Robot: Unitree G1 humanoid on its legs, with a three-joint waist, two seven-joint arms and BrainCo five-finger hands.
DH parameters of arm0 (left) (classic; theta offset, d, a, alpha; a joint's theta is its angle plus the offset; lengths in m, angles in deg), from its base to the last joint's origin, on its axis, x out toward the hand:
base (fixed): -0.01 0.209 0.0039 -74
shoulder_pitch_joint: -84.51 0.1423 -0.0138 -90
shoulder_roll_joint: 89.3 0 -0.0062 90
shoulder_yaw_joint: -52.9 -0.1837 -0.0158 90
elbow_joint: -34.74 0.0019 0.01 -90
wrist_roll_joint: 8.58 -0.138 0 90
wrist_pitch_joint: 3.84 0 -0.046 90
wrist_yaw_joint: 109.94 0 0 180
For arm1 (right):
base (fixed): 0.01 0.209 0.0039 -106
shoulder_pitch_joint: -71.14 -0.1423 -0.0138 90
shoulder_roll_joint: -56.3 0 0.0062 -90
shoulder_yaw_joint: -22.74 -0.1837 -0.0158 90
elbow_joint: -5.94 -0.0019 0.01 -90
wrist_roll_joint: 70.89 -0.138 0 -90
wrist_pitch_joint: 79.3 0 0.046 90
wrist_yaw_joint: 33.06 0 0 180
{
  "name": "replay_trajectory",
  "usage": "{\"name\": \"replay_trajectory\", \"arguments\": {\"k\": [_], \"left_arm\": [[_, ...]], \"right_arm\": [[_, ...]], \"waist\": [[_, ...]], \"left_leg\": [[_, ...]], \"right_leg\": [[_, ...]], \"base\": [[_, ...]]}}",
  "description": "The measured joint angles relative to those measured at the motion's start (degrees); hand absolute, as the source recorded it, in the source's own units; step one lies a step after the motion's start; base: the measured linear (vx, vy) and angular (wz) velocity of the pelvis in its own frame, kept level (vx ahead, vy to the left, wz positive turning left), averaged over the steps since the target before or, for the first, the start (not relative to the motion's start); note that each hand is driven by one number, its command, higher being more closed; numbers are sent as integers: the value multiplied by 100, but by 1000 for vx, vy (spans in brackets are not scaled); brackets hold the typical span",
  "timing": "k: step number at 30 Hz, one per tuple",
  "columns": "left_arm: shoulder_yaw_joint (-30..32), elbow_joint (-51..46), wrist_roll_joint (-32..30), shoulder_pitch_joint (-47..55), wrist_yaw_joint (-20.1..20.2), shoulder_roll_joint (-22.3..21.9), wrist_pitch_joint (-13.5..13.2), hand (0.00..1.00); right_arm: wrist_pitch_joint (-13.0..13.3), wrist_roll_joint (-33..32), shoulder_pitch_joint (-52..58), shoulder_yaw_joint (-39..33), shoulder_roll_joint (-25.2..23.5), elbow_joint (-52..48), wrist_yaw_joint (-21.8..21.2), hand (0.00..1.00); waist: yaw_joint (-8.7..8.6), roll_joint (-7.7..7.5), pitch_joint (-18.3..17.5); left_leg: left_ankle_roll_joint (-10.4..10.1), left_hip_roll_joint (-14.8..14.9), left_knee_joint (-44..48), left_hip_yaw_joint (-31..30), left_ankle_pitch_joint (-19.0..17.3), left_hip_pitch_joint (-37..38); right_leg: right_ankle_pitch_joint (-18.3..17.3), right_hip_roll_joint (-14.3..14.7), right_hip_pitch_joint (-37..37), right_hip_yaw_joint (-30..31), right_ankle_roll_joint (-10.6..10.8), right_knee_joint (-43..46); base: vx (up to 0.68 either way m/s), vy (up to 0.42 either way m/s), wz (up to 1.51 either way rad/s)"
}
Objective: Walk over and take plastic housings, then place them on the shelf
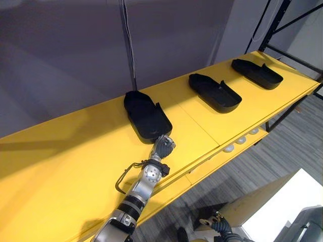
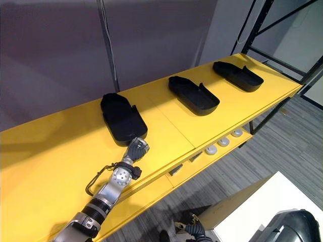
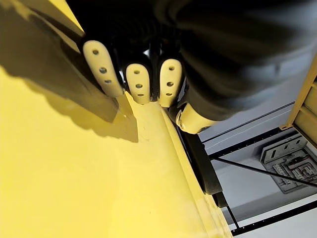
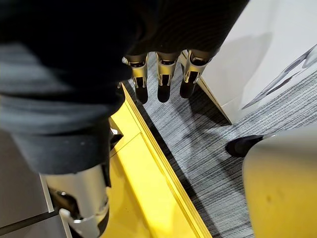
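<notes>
Black plastic housings (image 1: 147,117) (image 1: 214,92) (image 1: 256,73), three along yellow shelf (image 1: 60,166); left hand (image 1: 163,146) at nearest one's end, grasp unclear; right hand (image 4: 164,82) slack.

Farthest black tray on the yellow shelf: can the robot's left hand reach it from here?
Probably not. The left hand sits by the nearest tray; the farthest tray lies beyond the middle tray, likely past the arm's stretch.

My left arm (image 1: 137,190) is silver-grey with black rings. My right hand (image 4: 164,79) has silver fingers (image 4: 140,74), dark tips.
</notes>
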Motion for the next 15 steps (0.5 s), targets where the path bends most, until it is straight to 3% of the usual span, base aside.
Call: {"name": "replay_trajectory", "arguments": {"k": [8, 13, 15], "left_arm": [[37, -341, 188, 161, -3, 2, 31, 100], [-117, -1649, 786, 787, 30, 14, 20, 100], [-158, -2557, 1024, 972, 74, 42, -68, 100]], "right_arm": [[1, -3, -35, -2, 7, -3, -14, 0], [-1, -3, -48, -18, 34, 3, 9, 0], [-2, -3, -26, -16, 61, 26, 9, 0]], "waist": [[-45, 34, 26], [1, 81, 63], [135, 94, 71]], "left_leg": [[0, -1, 1, -9, 0, 1], [3, 1, 11, -112, 2, 3], [3, -3, 36, -152, 2, -9]], "right_leg": [[0, -4, 8, -13, 0, 2], [-1, -12, 66, -123, 0, 4], [-6, -23, 86, -123, 2, 5]], "base": [[0, 0, 0], [0, 0, 10], [-4, -3, 9]]}}
